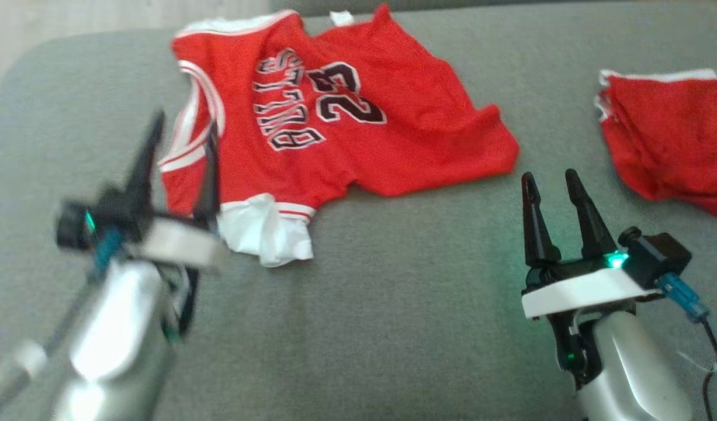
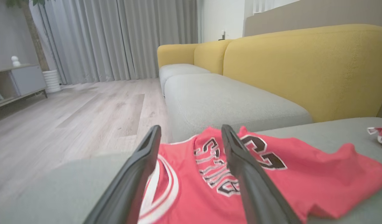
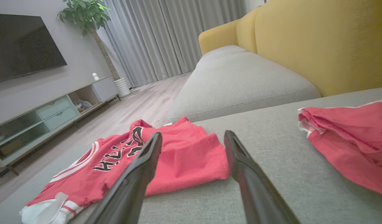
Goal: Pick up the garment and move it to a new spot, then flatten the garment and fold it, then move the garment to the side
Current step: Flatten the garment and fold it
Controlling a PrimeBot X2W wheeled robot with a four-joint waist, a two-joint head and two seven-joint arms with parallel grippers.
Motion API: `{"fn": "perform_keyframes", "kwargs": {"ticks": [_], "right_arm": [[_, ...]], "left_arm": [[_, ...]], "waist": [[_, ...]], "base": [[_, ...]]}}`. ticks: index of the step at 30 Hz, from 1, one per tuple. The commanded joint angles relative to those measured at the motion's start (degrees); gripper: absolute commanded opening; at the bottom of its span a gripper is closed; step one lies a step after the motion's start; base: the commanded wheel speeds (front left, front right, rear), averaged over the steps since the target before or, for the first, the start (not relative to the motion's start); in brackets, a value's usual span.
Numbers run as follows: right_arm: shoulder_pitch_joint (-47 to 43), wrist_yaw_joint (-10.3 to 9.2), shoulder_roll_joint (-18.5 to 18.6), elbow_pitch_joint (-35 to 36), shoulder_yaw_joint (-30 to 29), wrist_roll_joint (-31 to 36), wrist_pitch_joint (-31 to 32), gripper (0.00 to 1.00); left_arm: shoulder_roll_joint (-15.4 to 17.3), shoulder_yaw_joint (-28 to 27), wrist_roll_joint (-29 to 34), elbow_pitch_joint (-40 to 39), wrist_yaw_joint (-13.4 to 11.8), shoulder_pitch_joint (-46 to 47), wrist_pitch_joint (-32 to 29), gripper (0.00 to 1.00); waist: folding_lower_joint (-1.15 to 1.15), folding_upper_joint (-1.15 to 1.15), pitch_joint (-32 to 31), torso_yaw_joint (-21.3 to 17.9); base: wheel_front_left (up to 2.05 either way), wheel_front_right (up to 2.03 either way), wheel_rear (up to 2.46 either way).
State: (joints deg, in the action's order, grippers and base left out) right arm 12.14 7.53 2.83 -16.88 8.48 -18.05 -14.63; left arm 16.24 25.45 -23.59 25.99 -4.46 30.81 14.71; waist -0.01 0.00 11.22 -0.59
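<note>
The garment (image 1: 335, 117) is a red basketball jersey with white trim and dark lettering. It lies spread but wrinkled on the grey cushion (image 1: 393, 304), with a white flap turned out at its near corner. My left gripper (image 1: 184, 126) is open and blurred, hovering over the jersey's left armhole edge with nothing between its fingers. In the left wrist view the jersey (image 2: 303, 180) lies just beyond the open left gripper (image 2: 191, 128). My right gripper (image 1: 549, 174) stands open and empty just right of the jersey's lower corner. The right wrist view shows the right gripper (image 3: 193, 134) pointing at the jersey (image 3: 184, 155).
A second red cloth (image 1: 668, 140) lies bunched at the cushion's right end, also seen as the red cloth (image 3: 349, 140). The yellow sofa back (image 2: 303, 62) rises behind. Wooden floor (image 2: 85, 109) lies past the cushion's left edge, with a low cabinet (image 3: 38, 121) beyond.
</note>
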Motion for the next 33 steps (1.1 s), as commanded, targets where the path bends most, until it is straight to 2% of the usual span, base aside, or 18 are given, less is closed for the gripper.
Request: {"fn": "perform_keyframes", "kwargs": {"ticks": [1,6,13,18,22,27,33], "right_arm": [[0.27,-0.04,0.05,1.41,1.09,0.61,-0.37,1.0],[-0.23,-0.04,0.05,1.25,1.11,0.76,-0.37,1.0],[-0.04,-0.04,0.05,0.83,1.65,0.87,-0.37,1.0],[0.69,-0.04,0.05,1.13,2.36,0.57,-0.37,1.0],[1.07,-0.04,0.05,1.38,2.25,0.53,-0.37,1.0],[1.58,-0.04,0.05,1.76,1.9,0.38,-0.37,1.0],[1.59,-0.04,0.05,2.06,1.71,0.18,-0.37,1.0]], "left_arm": [[0.76,-2.84,-0.09,-4.51,-1.31,-1.68,0.28,1.0],[-1.05,-2.53,-0.38,-10.53,-2.83,-11.37,0.29,1.0],[-0.82,0.11,0.4,-10.49,-1.16,-12.78,-1.35,1.0],[-1.0,2.6,0.92,-7.57,0.33,-10.97,-4.83,1.0],[-1.27,3.07,1.25,-3.4,0.09,-8.22,-7.11,1.0],[-1.42,2.95,1.44,1.84,-0.03,-4.87,-7.58,1.0],[-2.19,3.36,0.84,6.1,1.11,-3.18,-6.88,1.0]], "waist": [[0.01,0.0,-1.8,2.25],[0.01,0.0,-1.87,3.51],[0.01,0.0,-1.7,3.35],[0.01,0.0,-0.03,1.83],[0.01,0.0,1.87,0.29],[0.01,0.0,3.82,-1.73],[0.01,0.0,4.4,-2.85]], "base": [[0.0,0.0,0.0],[0.0,0.0,0.0],[0.0,0.0,0.0],[0.0,0.0,0.0],[0.0,0.0,0.0],[0.0,0.0,0.0],[0.0,0.0,0.0]]}}
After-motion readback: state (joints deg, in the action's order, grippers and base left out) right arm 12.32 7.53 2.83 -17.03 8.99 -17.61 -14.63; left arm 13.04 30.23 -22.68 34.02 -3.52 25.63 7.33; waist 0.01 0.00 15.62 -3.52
